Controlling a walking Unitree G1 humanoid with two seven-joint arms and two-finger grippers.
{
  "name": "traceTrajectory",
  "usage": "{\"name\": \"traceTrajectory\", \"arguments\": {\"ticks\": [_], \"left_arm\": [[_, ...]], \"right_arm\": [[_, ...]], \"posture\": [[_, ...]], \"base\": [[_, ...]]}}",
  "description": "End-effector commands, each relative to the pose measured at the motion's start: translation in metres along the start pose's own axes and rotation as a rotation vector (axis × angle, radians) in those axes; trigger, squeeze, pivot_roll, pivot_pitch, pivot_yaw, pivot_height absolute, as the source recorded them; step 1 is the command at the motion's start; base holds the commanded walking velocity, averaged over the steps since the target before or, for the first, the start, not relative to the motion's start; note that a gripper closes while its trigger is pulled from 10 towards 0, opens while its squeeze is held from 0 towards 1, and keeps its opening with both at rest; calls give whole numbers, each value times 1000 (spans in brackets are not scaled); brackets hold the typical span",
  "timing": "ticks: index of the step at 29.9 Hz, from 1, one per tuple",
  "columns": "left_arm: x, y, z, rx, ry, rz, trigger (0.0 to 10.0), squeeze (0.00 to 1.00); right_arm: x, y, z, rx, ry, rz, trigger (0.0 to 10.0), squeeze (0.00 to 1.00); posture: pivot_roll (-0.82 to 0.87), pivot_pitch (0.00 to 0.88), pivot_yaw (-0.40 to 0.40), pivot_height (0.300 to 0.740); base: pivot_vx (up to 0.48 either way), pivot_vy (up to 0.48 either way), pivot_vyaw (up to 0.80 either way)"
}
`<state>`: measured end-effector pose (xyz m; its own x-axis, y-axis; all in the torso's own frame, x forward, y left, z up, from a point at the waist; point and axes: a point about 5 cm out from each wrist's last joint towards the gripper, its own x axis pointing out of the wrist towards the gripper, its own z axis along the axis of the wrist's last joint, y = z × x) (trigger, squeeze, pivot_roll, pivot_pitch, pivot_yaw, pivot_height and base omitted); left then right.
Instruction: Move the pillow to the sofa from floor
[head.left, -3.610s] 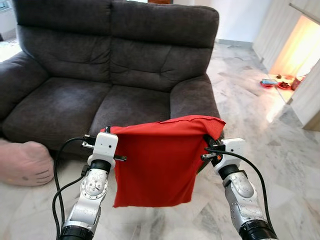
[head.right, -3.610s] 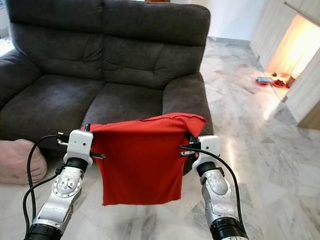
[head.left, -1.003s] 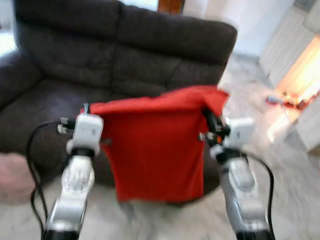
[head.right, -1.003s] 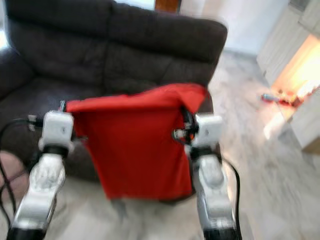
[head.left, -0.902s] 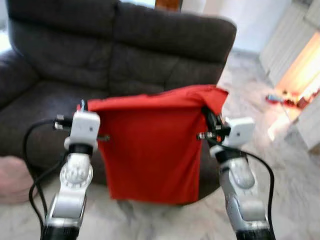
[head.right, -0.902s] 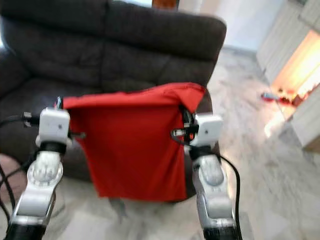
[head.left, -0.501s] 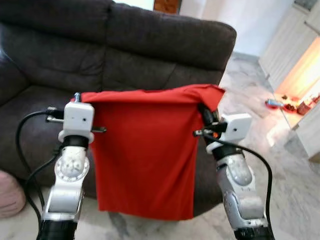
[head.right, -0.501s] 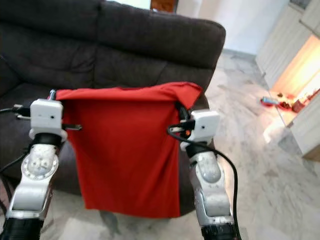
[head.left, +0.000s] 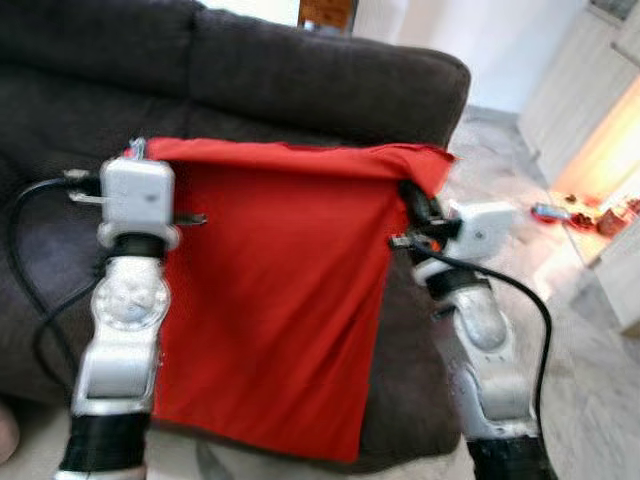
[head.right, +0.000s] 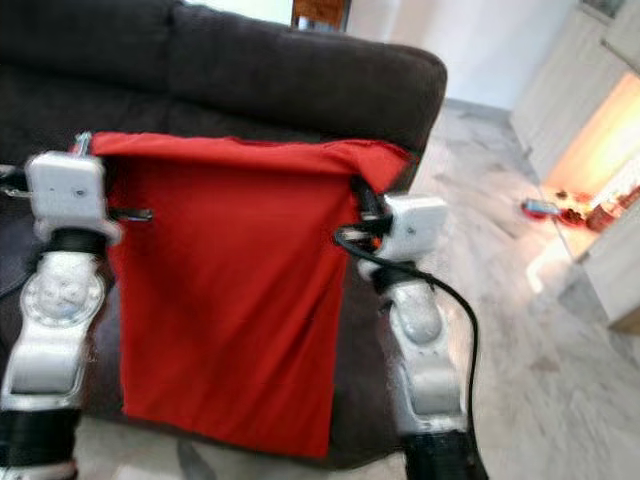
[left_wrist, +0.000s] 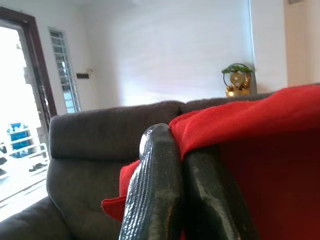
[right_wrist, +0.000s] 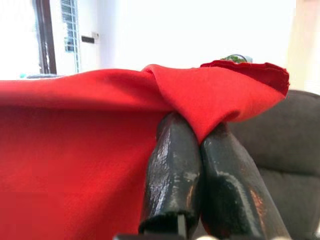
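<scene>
The red cloth (head.left: 280, 300) hung flat like an empty cover, stretched between the two raised arms in front of the dark grey sofa (head.left: 330, 85), well off the floor. The left tool (left_wrist: 181, 150) was pinched tight on the cloth's upper left corner; in the left wrist view its two black fingers (left_wrist: 155, 190) pressed together with red fabric folded over and caught between them. The right tool (right_wrist: 200, 142) was likewise clamped on the upper right corner, its fingers (right_wrist: 172, 175) closed side by side under a fold of red cloth that draped over their tips. The top edge of the cloth ran almost level from one tool to the other, with a small ruffled flap (head.left: 432, 168) sticking out past the right one, and the rest dropped straight down, covering much of the sofa's seat from the head camera. The bottom hem (head.right: 225, 425) hung near the front of the seat cushion. Black cables (head.left: 530, 320) looped from each wrist housing. To the right, the pale marble floor (head.right: 520, 300) ran toward a warmly lit opening where small red and blue items (head.right: 545, 208) lay on the ground.
</scene>
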<state>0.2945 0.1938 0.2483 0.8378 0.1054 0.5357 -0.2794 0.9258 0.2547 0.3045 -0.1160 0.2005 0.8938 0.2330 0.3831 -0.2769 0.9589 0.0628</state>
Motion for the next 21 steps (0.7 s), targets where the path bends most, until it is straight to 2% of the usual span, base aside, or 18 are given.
{"name": "traceTrajectory", "arguments": {"ticks": [1, 12, 13, 14, 15, 18, 21], "left_arm": [[3, 0, 13, -20, -53, 20, 10000, 0], [1, -3, 9, -20, -30, -2, 10000, 0], [0, -6, 6, -27, -6, -29, 10000, 0], [-4, -15, -3, -27, 38, -104, 10000, 0], [-4, -15, -3, -27, 38, -104, 10000, 0], [-18, -36, -23, -45, 139, -257, 10000, 0], [-33, -48, -39, -38, 219, -326, 10000, 0]], "right_arm": [[0, -24, 29, -26, -127, -96, 10000, 0], [1, -23, 24, -16, -107, -92, 10000, 0], [0, -23, 21, -11, -92, -87, 10000, 0], [-2, -25, 11, -10, -47, -82, 10000, 0], [-2, -25, 11, -10, -47, -82, 10000, 0], [-10, -31, -15, -34, 75, -85, 10000, 0], [-17, -36, -31, -57, 141, -98, 10000, 0]], "posture": [[142, 0, -136, 740], [144, 0, -139, 740], [144, 0, -139, 740], [144, 0, -141, 740], [144, 0, -141, 740], [149, 0, -142, 740], [144, 0, -141, 740]], "base": [[311, 0, 0], [349, 0, 0], [285, 0, 0], [0, 0, 0], [0, 0, 0], [0, 0, 0], [0, 0, 0]]}}
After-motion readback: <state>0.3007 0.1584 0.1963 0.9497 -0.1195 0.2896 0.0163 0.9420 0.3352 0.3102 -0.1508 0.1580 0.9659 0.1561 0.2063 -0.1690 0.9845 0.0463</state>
